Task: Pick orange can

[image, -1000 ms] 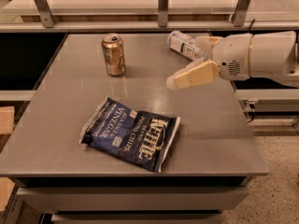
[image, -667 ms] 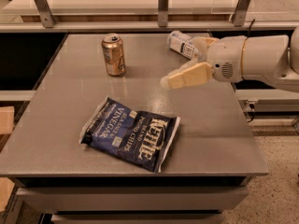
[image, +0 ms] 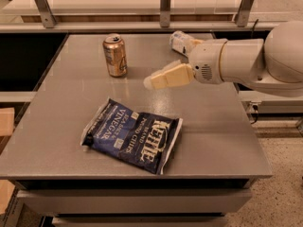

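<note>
Grey tabletop [image: 57, 126], metal rail posts [image: 164, 4] behind, speckled floor [image: 284, 183] at right. Orange can [image: 115, 56] upright at back left. Blue chip bag [image: 132, 141] flat, front-centre. Gripper [image: 156, 81] hovers right of the can, near but apart, pointing at it; holds nothing, can't tell how far open. Clear bottle [image: 180, 41] lies behind it. Versus 0.7 s ago: gripper further left, closer to can; can and bag unmoved.

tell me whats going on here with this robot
A robot arm extends from the right over the grey table, its gripper hovering right of the orange can, not touching it. The can stands upright near the back left. A blue chip bag lies flat in front; a plastic bottle lies behind the arm.
</note>
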